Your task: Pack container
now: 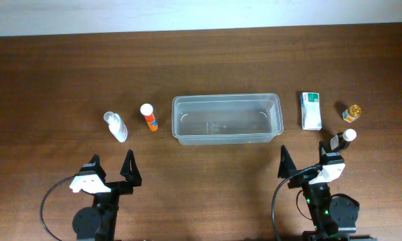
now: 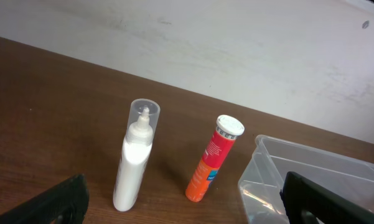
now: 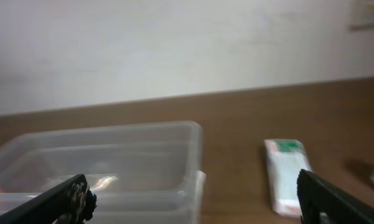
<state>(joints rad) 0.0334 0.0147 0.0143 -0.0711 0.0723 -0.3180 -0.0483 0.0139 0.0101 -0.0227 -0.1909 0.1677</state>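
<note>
The clear container (image 1: 227, 119) sits empty in the middle of the desk (image 1: 53, 67), its long side facing the arms. To its left an orange tube (image 1: 149, 117) and a white spray bottle (image 1: 116, 126) seem to stand upright. To its right are a white-and-green box (image 1: 312, 110), an amber jar (image 1: 351, 113) and a dark white-capped bottle (image 1: 341, 139). The left pincer (image 1: 112, 161) and right pincer (image 1: 308, 157) both gape wide, holding nothing. The dark bottle is just beside the right pincer's outer finger, so a careless swing could knock it away. The slim tube may also topple if pinched off-centre.
</note>
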